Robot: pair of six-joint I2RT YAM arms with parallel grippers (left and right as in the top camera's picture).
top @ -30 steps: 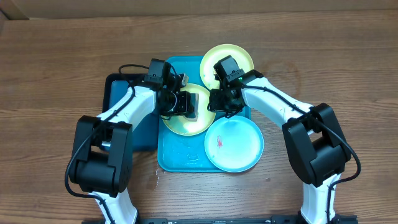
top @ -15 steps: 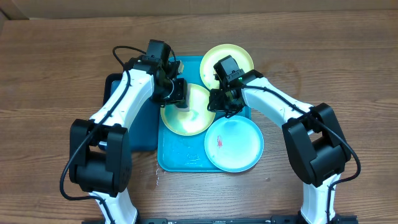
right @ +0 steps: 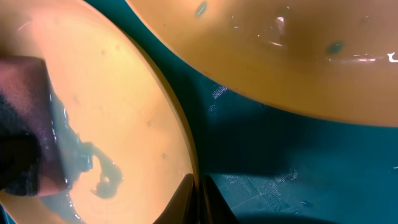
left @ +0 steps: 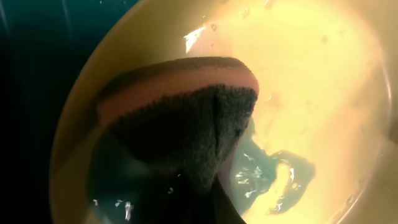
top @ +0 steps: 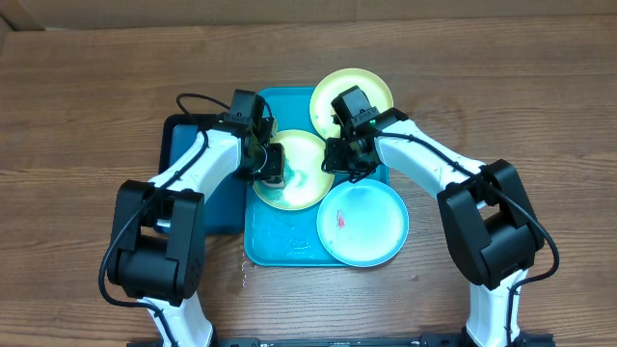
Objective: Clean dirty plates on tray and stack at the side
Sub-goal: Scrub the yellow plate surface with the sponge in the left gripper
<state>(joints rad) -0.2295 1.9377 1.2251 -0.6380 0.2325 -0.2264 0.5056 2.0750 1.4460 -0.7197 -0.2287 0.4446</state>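
Note:
On the turquoise tray [top: 285, 243] lie a lime-green plate [top: 307, 183] in the middle and a light-blue plate [top: 364, 224] with a red smear at the front right. A second lime-green plate [top: 352, 89] rests over the tray's far right corner. My left gripper [top: 273, 166] is shut on a dark sponge [left: 186, 118] and presses it onto the wet middle plate [left: 311, 74]. My right gripper [right: 199, 200] is shut on that plate's right rim [right: 180, 130]. The right wrist view also shows the sponge [right: 25, 124] and the far plate [right: 280, 56].
A smaller dark-blue tray [top: 183, 145] sits against the turquoise tray's left side, under my left arm. Bare wooden table [top: 77, 116] lies to the left, to the right and in front. A smear of blue-green stuff sits on the middle plate.
My left gripper carried the sponge toward the plate's far left edge, then back down onto its left part. My right gripper and all plates have stayed put.

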